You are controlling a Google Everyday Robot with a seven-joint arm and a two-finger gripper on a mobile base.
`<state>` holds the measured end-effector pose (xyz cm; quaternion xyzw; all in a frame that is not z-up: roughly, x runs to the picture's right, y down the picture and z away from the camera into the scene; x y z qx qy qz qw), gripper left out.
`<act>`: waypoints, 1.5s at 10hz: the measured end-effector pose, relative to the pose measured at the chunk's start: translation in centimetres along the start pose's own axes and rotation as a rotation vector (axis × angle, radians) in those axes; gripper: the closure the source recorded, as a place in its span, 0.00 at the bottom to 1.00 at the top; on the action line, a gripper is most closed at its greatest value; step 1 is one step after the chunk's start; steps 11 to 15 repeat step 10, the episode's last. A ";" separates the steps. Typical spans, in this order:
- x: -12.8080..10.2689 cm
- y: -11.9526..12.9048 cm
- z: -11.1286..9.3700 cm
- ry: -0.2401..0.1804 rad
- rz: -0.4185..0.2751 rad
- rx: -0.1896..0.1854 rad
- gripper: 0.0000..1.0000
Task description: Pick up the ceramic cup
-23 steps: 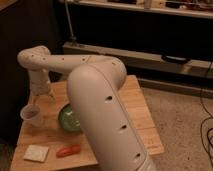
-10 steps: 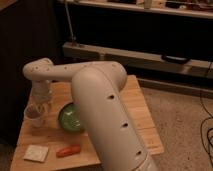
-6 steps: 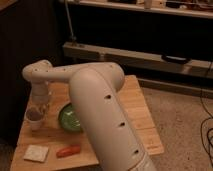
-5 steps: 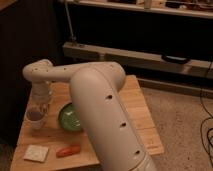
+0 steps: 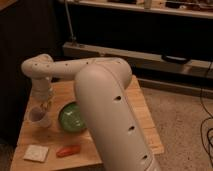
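Note:
The ceramic cup (image 5: 39,116) is small and whitish, wider at the rim. It stands on the left part of the wooden table (image 5: 142,120), just left of the green bowl (image 5: 72,116). My gripper (image 5: 45,106) hangs from the white arm directly over the cup's right rim, down at the cup. The big white forearm (image 5: 107,110) crosses the middle of the view and hides part of the table.
A red-orange elongated item (image 5: 68,150) and a flat white square (image 5: 36,153) lie near the table's front edge. A dark low shelf (image 5: 150,55) runs behind the table. Speckled floor (image 5: 185,130) and black cables (image 5: 206,132) are on the right.
The arm's wrist has come down from above the cup to the cup's rim. The cup looks shifted slightly to the right. The bowl and other items have not moved.

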<state>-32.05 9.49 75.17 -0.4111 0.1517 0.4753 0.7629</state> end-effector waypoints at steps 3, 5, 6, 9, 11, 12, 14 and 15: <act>0.9 0.7 -2.7 -0.001 -0.001 0.005 0.94; 1.4 0.9 -3.1 0.001 -0.004 0.008 0.94; 1.3 0.7 -2.8 0.001 -0.003 0.010 0.94; 1.5 0.8 -3.0 -0.001 -0.006 0.010 0.94; 1.5 0.8 -3.1 -0.001 -0.006 0.011 0.94; 1.5 0.8 -3.1 -0.001 -0.006 0.011 0.94; 1.5 0.8 -3.1 -0.001 -0.006 0.011 0.94; 1.5 0.8 -3.1 -0.001 -0.006 0.011 0.94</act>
